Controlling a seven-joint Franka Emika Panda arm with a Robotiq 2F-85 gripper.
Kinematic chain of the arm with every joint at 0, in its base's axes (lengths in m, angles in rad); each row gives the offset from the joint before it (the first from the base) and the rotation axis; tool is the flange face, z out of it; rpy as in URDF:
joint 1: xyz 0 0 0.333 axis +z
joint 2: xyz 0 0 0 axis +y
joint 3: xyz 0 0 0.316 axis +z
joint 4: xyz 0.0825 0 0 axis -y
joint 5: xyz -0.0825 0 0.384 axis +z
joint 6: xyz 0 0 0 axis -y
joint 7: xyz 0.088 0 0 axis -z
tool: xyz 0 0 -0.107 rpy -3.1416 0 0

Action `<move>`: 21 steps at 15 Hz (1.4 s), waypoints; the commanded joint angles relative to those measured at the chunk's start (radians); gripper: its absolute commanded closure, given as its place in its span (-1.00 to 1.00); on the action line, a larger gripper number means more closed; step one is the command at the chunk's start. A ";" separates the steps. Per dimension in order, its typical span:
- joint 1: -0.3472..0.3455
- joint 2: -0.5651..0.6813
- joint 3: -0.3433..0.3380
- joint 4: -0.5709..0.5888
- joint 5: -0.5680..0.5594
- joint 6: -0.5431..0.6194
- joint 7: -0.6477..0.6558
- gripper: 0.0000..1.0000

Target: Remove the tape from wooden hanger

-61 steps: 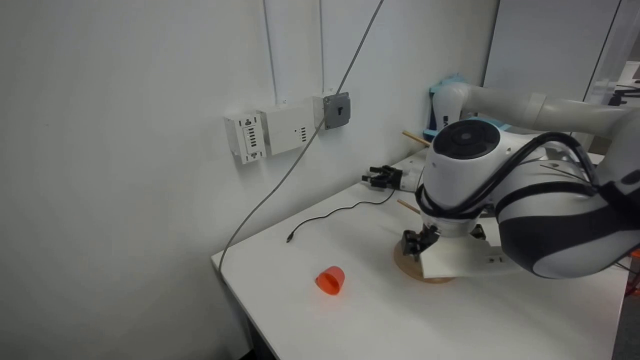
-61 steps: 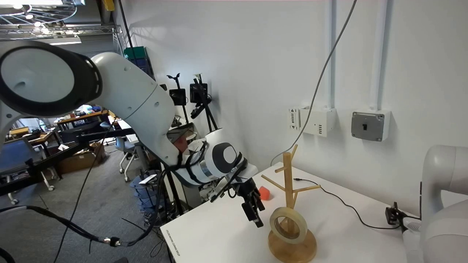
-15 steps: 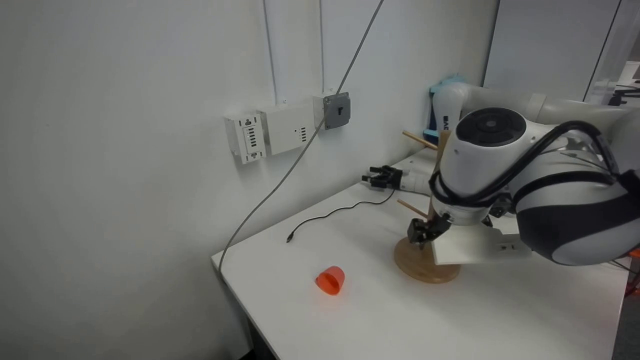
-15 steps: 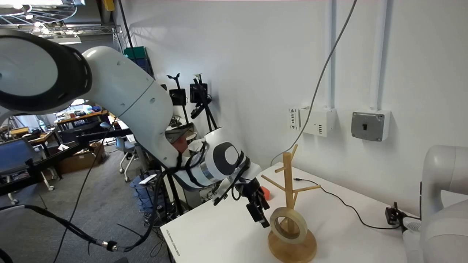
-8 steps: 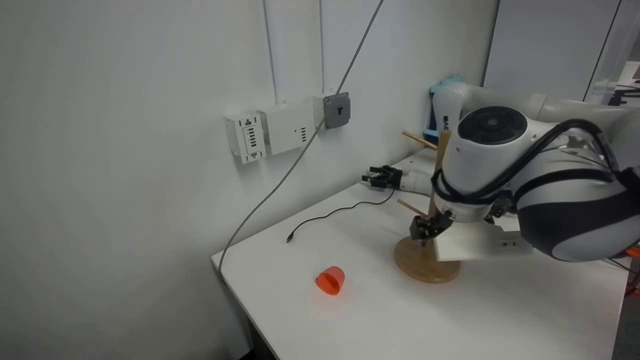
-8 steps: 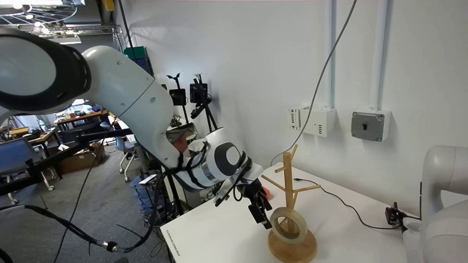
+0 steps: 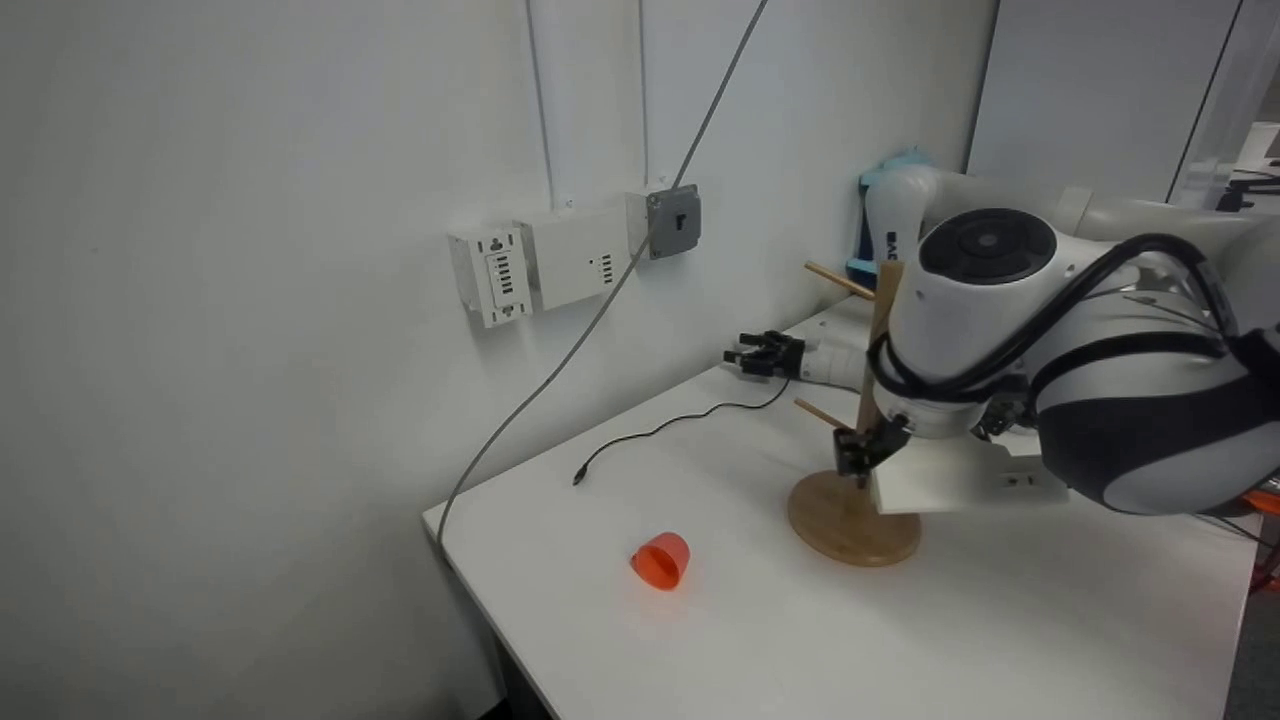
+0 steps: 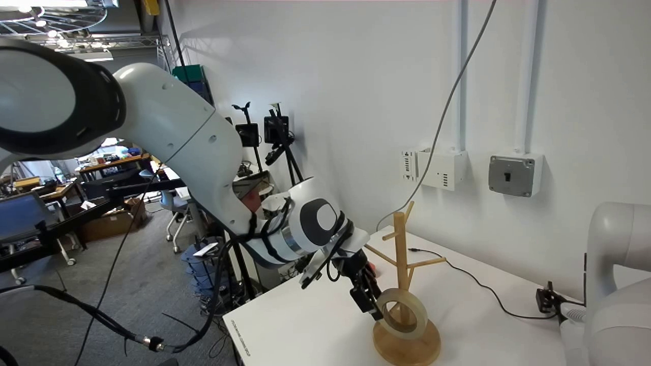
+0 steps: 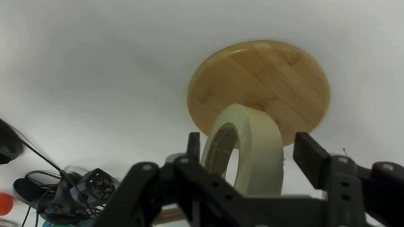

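The black two-finger gripper has the jaws apart; between them is the pale beige ring-shaped tape, on the light-wood round-based hanger.

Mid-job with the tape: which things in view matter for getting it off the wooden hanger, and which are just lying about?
Part of the job:
tape, not yet removed
wooden hanger
gripper, open

Not part of it:
orange cup, on its side
black cable
second robot arm

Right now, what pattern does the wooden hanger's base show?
The base shows diagonal bands of golden-brown wood grain, best seen in the wrist view.
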 commanded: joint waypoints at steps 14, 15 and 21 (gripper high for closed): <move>0.032 -0.028 -0.019 -0.017 -0.113 0.021 0.106 0.85; 0.029 -0.036 -0.016 -0.023 -0.122 0.023 0.112 0.85; 0.018 -0.075 -0.006 -0.044 -0.186 0.018 0.161 0.85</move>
